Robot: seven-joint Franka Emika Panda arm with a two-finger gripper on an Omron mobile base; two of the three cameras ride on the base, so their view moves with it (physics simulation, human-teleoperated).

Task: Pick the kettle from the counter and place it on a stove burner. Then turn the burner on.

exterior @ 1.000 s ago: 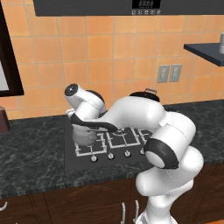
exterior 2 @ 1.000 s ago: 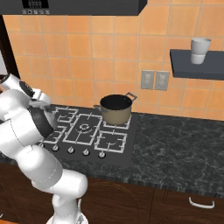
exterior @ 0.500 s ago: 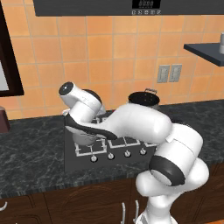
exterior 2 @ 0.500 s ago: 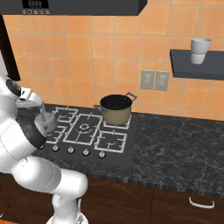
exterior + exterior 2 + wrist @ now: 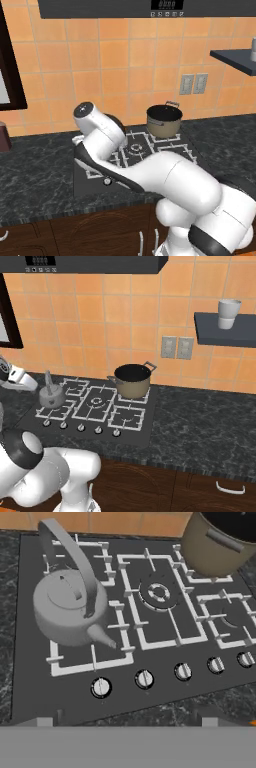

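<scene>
A small dull-grey kettle sits upright on the small square wire grate of the front-left stove burner, at the left end of a dark cooktop. Its short spout points toward the row of knobs along the cooktop's front edge, and its thin arched handle stands up over the lid. In the right base view the same kettle rests on that grate just beside the white arm's wrist, which comes in from the left edge.

The end effector hangs above the front edge of the cooktop, looking down on the knobs. Its two pale grey fingertips stand far apart near the bottom corners of the hand view, so the jaws are wide and nothing is between them. It is apart from the kettle.

Five round silver knobs line the front strip; the leftmost one lies straight in front of the kettle's burner. A larger central grate sits to the kettle's right. On the rear-right burner stands a tan-sided cooking pot with a black rim.

The cooktop is set into a dark marbled tabletop over brown wooden cabinets. Orange tiles cover the wall behind, with a pair of wall outlets. A white cup stands on a dark shelf at the upper right.
</scene>
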